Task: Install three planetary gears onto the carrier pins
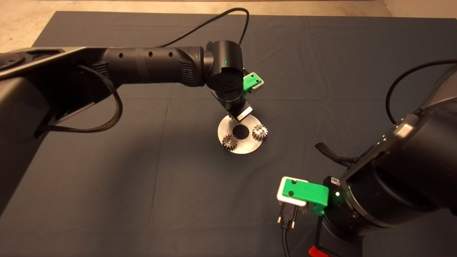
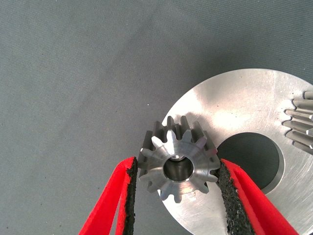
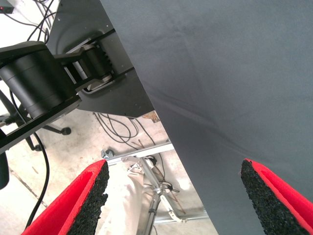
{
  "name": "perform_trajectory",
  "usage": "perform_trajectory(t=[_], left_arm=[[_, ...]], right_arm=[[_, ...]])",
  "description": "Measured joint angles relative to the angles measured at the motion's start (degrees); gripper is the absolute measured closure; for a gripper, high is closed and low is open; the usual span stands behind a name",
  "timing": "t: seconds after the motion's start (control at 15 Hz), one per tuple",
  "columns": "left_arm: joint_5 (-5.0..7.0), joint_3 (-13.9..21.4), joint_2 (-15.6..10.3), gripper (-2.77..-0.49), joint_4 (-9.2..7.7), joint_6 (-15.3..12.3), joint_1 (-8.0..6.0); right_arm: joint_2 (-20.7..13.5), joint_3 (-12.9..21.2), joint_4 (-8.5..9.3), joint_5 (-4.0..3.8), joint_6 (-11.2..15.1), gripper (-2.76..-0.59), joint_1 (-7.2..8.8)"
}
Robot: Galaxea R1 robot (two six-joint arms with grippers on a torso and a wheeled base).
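Seating: third gear point(image 2: 177, 166) on pin, left gripper point(image 2: 177, 196) pads touching its teeth
Risk: opening crooked tilts gear
Right gripper point(image 3: 173, 196): open, empty

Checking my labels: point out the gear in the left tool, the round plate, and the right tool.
held gear point(image 2: 177, 166), left wrist view, front face.
round plate point(image 1: 246, 147), head view, bare near edge.
right tool point(image 3: 173, 196), right wrist view, midway between fingertips.

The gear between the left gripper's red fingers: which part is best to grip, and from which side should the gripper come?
Grip the gear on its toothed rim, at two opposite sides, coming from above. Its bore faces up over the round plate, so a side grip leaves the bore free. The left gripper already has a pad on each side.
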Motion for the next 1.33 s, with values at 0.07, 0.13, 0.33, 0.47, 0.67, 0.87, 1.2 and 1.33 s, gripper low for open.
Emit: perform_trajectory(t=[0.07,0.13,0.33,0.47,0.67,0.87,1.2,1.33], left_arm=[[-0.02,0.0,0.1,-1.02,0.01,0.0,0.00],[-0.05,0.0,0.1,-1.02,0.01,0.0,-0.02],[-0.02,0.0,0.2,-1.02,0.11,0.0,-0.02],[-0.05,0.0,0.2,-1.02,0.11,0.0,-0.02],[-0.05,0.0,0.2,-1.02,0.11,0.0,-0.02],[-0.07,0.0,0.2,-1.02,0.12,0.0,-0.02],[-0.51,0.0,-0.3,-1.13,-0.02,0.0,0.00],[-0.46,-0.1,-0.3,-1.15,-0.02,0.0,-0.02]], right_arm=[[0.3,0.0,0.00,0.02,0.0,-2.00,0.00],[0.6,-0.1,0.00,0.05,0.0,-2.00,0.00],[0.7,-0.3,0.00,0.00,0.0,-2.00,0.00],[0.9,-0.3,0.00,0.02,0.0,-2.00,0.02],[0.9,-0.3,0.00,0.02,0.0,-2.00,0.13],[0.9,-0.4,0.00,0.02,0.0,-2.00,0.14],[1.0,-0.4,0.02,0.05,0.0,-2.00,0.13],[1.1,-0.4,0.02,0.05,0.0,-2.00,0.14]])
